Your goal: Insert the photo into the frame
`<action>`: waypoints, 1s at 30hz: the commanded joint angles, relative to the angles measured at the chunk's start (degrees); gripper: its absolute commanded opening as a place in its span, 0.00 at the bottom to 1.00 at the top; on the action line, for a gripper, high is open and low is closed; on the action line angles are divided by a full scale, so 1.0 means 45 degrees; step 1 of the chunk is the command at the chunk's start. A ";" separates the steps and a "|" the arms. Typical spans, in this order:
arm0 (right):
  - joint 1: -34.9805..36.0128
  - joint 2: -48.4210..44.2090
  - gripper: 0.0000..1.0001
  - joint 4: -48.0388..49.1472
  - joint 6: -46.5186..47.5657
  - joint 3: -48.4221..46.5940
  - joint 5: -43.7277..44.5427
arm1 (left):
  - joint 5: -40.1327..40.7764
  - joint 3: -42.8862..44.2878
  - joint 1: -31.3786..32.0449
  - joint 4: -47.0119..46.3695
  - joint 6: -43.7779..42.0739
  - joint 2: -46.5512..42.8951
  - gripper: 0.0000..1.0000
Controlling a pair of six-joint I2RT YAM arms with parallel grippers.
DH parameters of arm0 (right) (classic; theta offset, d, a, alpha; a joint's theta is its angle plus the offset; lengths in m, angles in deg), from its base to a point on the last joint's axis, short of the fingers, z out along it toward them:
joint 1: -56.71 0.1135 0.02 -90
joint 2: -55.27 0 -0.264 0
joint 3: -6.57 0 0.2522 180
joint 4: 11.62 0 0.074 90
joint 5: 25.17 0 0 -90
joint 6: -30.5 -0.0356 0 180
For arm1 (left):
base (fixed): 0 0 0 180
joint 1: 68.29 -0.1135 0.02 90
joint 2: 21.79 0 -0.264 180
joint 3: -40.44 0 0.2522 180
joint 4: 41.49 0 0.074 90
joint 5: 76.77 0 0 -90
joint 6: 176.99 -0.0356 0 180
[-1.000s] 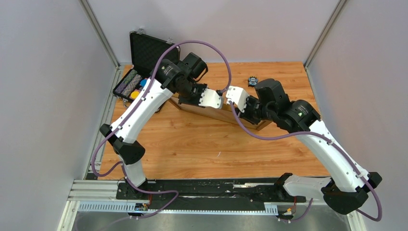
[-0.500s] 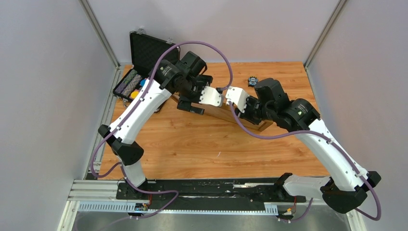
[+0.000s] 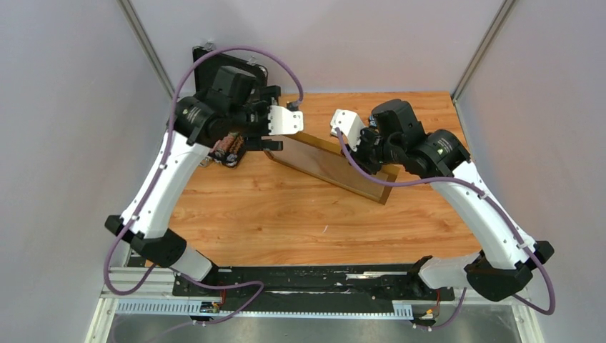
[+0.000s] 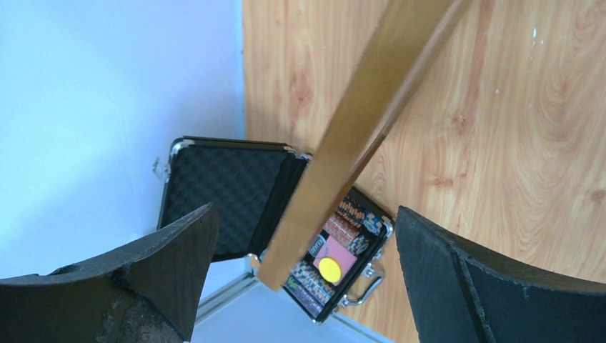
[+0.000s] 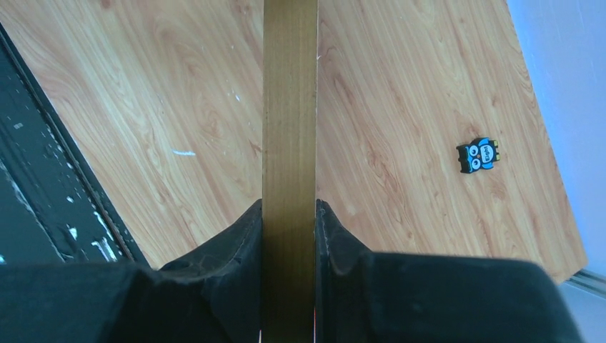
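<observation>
Left hand (image 4: pixel 304 214) now off tilted light-brown wooden frame (image 3: pixel 336 166)

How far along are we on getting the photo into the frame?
Done: nothing I can confirm; no photo shows in any view. In hand: the right gripper is shut on the frame, holding it tilted up on edge over the table. The left gripper is open, its fingers wide of the frame's edge. Left: find the photo and seat it in the frame.
</observation>
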State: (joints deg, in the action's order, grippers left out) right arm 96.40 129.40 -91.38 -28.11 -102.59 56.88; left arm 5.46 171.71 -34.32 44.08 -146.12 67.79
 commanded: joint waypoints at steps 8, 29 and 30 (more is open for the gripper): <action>-0.1271 0.1057 0.00 0.0958 -0.2464 -0.2462 -0.1085 | -0.1171 -0.2429 -0.0206 -0.3003 0.2155 -0.3218 1.00; -0.5904 0.0786 0.00 0.2540 -0.5840 -0.0677 -0.3945 | -0.1339 -0.5381 -0.0215 -0.3882 0.2694 -0.4209 1.00; -0.6191 0.0758 0.00 0.2640 -0.6020 -0.0457 -0.4200 | -0.1359 -0.5445 -0.0223 -0.3914 0.2741 -0.4226 1.00</action>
State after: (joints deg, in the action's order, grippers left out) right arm 72.51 136.20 -88.08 -49.42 -106.22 42.24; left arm 0.98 148.52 -35.04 29.11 -135.61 50.50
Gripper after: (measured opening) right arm 0.243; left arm 0.997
